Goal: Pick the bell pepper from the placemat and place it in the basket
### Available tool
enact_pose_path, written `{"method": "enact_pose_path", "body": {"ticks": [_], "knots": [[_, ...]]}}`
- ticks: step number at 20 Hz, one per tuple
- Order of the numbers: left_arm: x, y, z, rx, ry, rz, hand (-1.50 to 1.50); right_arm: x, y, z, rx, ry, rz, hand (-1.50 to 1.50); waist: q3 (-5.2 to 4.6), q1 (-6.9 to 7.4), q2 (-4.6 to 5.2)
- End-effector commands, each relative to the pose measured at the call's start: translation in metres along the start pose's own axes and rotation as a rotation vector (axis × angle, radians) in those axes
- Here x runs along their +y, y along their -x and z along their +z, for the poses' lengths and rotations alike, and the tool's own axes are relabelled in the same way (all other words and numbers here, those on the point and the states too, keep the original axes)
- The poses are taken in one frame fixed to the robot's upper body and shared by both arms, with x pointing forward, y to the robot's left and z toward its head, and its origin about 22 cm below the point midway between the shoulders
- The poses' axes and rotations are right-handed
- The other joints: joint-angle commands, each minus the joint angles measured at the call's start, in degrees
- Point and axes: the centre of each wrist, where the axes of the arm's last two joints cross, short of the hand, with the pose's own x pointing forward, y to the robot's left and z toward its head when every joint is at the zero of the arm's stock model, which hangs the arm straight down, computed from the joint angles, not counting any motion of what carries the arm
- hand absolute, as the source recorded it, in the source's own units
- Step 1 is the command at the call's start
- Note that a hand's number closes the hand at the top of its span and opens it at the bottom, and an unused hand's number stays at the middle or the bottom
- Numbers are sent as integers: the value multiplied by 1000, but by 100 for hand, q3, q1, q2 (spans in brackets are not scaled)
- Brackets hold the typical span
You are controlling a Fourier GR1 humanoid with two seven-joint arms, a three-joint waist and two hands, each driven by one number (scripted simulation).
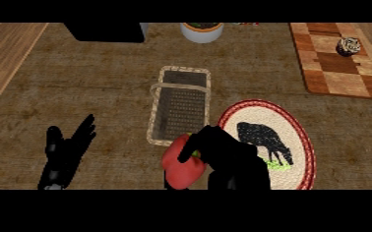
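A red bell pepper (180, 164) with a green stem is held in my right hand (231, 159), whose fingers curl over its top and right side. It hangs just left of the round placemat (299, 137), which has a red rim and a black cow on it, and just below the near end of the woven basket (179, 105). The basket is rectangular with a dark mesh bottom and nothing inside. My left hand (67, 155) rests open at the lower left, fingers up.
A checkered wooden board (330, 73) with a small round object (349, 46) lies at the back right. A white pot (201, 31) and a black block (105, 31) stand at the back edge. A lighter wood strip runs along the far left.
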Motion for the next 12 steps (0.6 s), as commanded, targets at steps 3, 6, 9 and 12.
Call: {"method": "enact_pose_path", "body": {"ticks": [3, 6, 9, 12], "knots": [[1, 9, 0, 57, -4, -9, 0, -19, -19, -20, 170, 105, -76, 150, -36, -10, 33], [0, 16, 2, 77, 4, 1, 0, -22, -24, -36, 194, 140, -56, 150, -44, 70, 49], [2, 11, 0, 55, 3, -9, 0, -19, -31, -50, 231, 140, -19, 150, -39, 102, 73], [-1, 6, -3, 45, 10, -2, 0, -17, -40, -69, 249, 153, 19, 150, -36, 128, 83]]}}
